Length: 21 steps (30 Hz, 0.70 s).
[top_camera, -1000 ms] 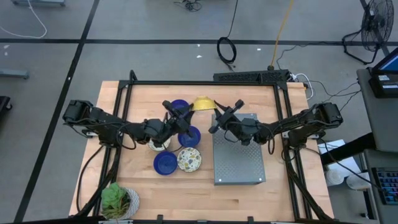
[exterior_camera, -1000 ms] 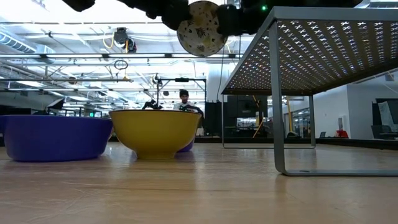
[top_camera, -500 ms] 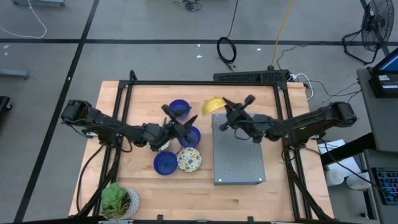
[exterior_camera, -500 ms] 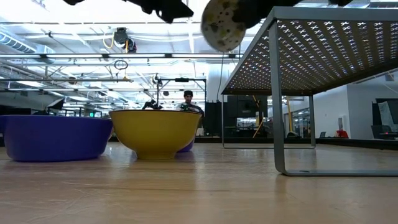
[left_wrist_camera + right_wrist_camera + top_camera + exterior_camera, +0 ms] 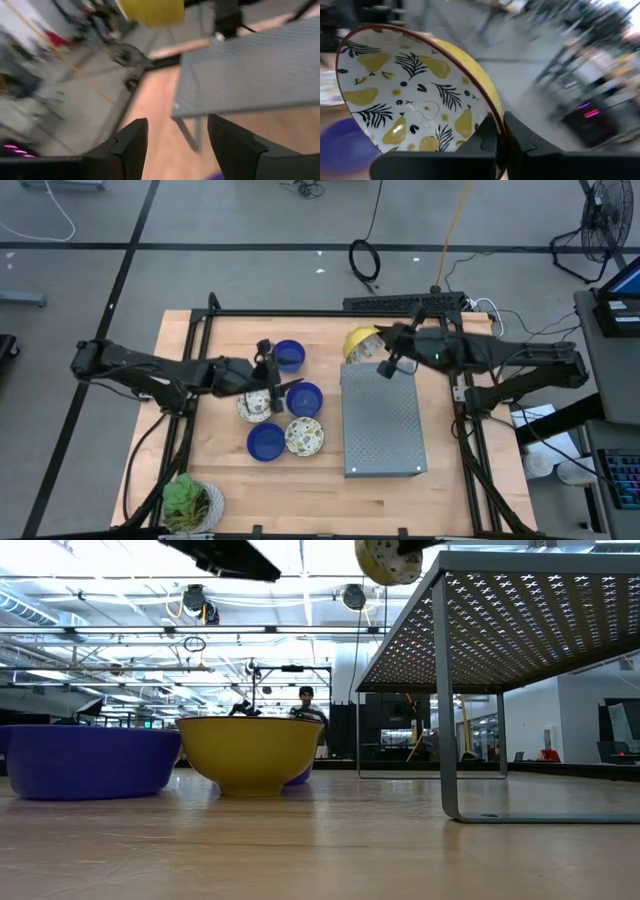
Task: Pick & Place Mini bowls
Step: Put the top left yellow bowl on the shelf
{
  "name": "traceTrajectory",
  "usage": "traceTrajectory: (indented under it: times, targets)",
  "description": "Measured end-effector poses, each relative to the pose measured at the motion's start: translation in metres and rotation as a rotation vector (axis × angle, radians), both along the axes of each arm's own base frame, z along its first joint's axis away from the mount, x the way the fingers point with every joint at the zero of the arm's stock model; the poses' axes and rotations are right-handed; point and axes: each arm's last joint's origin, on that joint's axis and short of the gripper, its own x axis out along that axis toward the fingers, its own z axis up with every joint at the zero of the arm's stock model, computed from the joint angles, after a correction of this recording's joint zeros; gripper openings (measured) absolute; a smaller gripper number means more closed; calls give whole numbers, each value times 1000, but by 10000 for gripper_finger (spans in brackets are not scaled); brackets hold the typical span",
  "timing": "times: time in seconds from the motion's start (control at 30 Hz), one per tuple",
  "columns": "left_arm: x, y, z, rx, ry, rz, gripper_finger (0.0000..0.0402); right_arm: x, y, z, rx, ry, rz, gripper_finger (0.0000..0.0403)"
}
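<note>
We find no legible text, label, brand, number or sign on any item in these views.

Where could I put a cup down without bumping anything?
The grey rack top is bare, as is the tabletop along the front edge between the plant pot and the rack. Crowded: the bowls left of the rack, under the open left gripper; the right gripper holds a yellow bowl at the rack's back corner.

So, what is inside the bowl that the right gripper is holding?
Nothing lies in the bowl. Its white inside shows only painted yellow pears and dark leaves. The right gripper pinches the rim, and one finger covers a small part of the inside there.
</note>
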Motion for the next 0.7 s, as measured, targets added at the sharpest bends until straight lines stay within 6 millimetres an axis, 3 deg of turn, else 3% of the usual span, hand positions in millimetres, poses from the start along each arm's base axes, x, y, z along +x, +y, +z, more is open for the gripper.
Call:
traceTrajectory:
  times: [0.27, 0.5, 0.7]
  targets:
    - [-19, 28, -25, -112, 51, -75, 209, -18, -29, -16, 361, 165, 50, 1]
    - [-55, 47, -30, -145, -132, -179, 209, -33, -38, -22, 509, 247, 65, 1]
    - [-91, 52, -35, -191, -296, -236, 209, -48, -40, -19, 578, 239, 56, 1]
